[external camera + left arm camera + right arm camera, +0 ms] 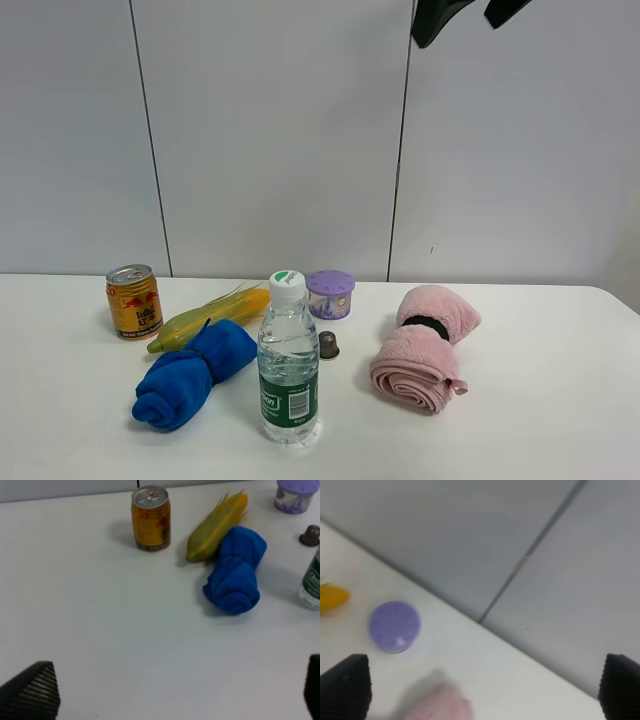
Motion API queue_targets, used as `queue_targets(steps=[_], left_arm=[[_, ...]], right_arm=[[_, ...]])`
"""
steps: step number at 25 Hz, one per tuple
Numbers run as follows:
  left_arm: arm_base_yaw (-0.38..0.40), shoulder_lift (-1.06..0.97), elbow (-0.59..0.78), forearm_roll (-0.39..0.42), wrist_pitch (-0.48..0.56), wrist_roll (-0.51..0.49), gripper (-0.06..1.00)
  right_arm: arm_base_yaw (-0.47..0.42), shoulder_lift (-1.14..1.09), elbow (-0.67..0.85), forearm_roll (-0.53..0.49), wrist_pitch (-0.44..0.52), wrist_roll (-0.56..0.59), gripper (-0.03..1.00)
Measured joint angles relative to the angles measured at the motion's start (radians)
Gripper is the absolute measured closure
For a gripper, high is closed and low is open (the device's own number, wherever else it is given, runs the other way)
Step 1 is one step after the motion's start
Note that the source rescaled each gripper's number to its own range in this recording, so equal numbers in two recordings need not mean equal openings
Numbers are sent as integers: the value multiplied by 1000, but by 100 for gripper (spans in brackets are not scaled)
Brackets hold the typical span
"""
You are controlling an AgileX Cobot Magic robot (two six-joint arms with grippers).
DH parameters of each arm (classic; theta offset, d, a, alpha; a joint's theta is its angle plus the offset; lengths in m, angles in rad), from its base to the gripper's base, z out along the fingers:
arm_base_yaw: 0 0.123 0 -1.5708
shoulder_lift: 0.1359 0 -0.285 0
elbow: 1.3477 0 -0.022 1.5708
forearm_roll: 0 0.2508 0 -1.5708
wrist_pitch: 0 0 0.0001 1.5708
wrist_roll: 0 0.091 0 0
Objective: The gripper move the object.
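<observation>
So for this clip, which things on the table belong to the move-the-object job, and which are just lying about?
Part of the job:
- small dark capsule, standing between water bottle and purple container
- right end effector, raised high, open

Just lying about:
- water bottle
- purple lidded container
- drink can
- corn cob
- blue cloth
- pink towel

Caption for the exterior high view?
Gripper raised high to the right of capsule, which sits between bottle and pink towel.

can (134, 301) | corn (208, 316) | blue towel (194, 374) | water bottle (288, 362) | purple container (330, 294) | pink towel (423, 347) | white table (540, 400)
</observation>
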Motion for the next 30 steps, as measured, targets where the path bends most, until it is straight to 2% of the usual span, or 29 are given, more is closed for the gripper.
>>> queue_targets(steps=[9,12,20,26,30], left_arm=[[0,0,0,0,0,0,-6],[0,0,0,0,0,0,-6],[0,0,0,0,0,0,-6],[0,0,0,0,0,0,-6],[0,0,0,0,0,0,-6]], right_arm=[[-152,-167,0,-51,9,7,-3],[-229,-227,1,-50,21,7,-3],[-466,-392,1,-51,149,7,-3],[-492,-528,3,-34,246,4,-3],[-492,-651,102,-23,246,-4,-3]])
